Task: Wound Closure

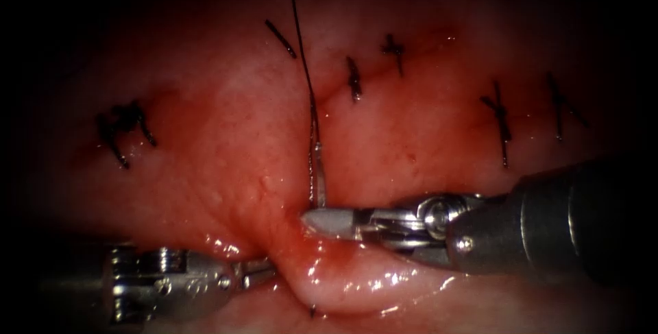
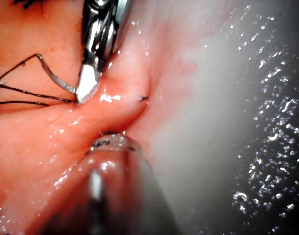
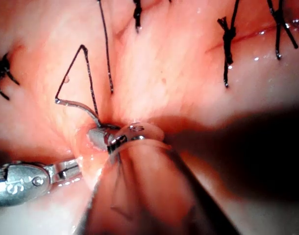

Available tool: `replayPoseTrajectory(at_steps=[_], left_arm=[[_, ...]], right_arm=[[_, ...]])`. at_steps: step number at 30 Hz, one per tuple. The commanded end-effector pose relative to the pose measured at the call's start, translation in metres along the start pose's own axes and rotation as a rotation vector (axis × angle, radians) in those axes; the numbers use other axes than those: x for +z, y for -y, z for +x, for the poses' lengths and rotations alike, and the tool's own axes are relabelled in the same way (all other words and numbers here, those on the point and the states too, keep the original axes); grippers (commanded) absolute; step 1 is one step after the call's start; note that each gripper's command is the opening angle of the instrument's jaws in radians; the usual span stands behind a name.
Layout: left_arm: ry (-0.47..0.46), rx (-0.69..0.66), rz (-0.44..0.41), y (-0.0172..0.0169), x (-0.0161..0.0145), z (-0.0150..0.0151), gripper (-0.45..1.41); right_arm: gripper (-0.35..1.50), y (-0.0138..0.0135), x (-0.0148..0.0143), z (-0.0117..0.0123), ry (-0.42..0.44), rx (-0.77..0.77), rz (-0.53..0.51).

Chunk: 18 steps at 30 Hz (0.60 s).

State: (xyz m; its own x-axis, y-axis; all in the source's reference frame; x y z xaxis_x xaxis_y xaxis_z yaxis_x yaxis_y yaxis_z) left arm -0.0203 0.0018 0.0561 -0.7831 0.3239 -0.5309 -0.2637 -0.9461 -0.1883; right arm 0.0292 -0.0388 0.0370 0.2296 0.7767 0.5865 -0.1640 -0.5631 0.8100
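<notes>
Needle (image 1: pixel 316 169) thin, curved, silver, tip end just poking out of far side of tissue (image 1: pixel 226 135) fold, right tool (image 1: pixel 322 221) clamped on it low, left tool (image 1: pixel 264 273) gripping tissue fold.

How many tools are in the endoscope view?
2. The right tool, at centre, is shut on the needle above the tissue fold; the left tool, lower left, beside it.

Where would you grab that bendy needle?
Probably its bare middle curve, from the left arm's side: the right end effector holds the needle by its lower end at the tissue, and thread trails from its top. I can't tell what the left end effector holds.
</notes>
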Motion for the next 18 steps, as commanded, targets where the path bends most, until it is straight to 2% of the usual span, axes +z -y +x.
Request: replayPoseTrajectory(at_steps=[1,4,7,8,13,14,15,16,18], left_arm=[[0.0,-0.001,-0.004,-0.001,0.0007,-0.0001,-0.12],[0.0,-0.001,-0.004,-0.001,0.0007,-0.0001,-0.12],[0.0,-0.002,-0.003,-0.001,0.0007,0.0,-0.12],[0.0,-0.002,-0.004,-0.001,0.0007,0.0,-0.12],[0.0,-0.002,-0.004,-0.001,0.0006,0.0,-0.12],[0.001,-0.002,-0.005,-0.001,0.0006,0.0,-0.12],[0.001,-0.003,-0.005,-0.001,0.0005,0.0,-0.12],[0.001,-0.003,-0.005,-0.001,0.0005,0.0001,-0.12],[0.001,-0.003,-0.005,-0.001,0.0005,0.0001,-0.12]], right_arm=[[-0.35,-0.0006,0.0005,-0.0001,-0.022,0.005,0.003],[-0.35,0.0001,-0.0002,0.0012,-0.026,0.009,0.036],[-0.35,0.001,-0.0009,0.0029,-0.082,-0.033,0.059],[-0.35,0.0012,-0.0011,0.0036,-0.123,-0.067,0.053],[-0.35,0.0008,-0.0024,0.0069,-0.205,-0.276,0.025],[-0.16,0.0006,-0.0026,0.0075,-0.22,-0.31,0.017],[0.32,0.0002,-0.0029,0.0089,-0.247,-0.366,0.011],[0.66,0.0,-0.0031,0.0097,-0.265,-0.393,0.011],[1.05,-0.0001,-0.0033,0.011,-0.288,-0.442,0.006]])
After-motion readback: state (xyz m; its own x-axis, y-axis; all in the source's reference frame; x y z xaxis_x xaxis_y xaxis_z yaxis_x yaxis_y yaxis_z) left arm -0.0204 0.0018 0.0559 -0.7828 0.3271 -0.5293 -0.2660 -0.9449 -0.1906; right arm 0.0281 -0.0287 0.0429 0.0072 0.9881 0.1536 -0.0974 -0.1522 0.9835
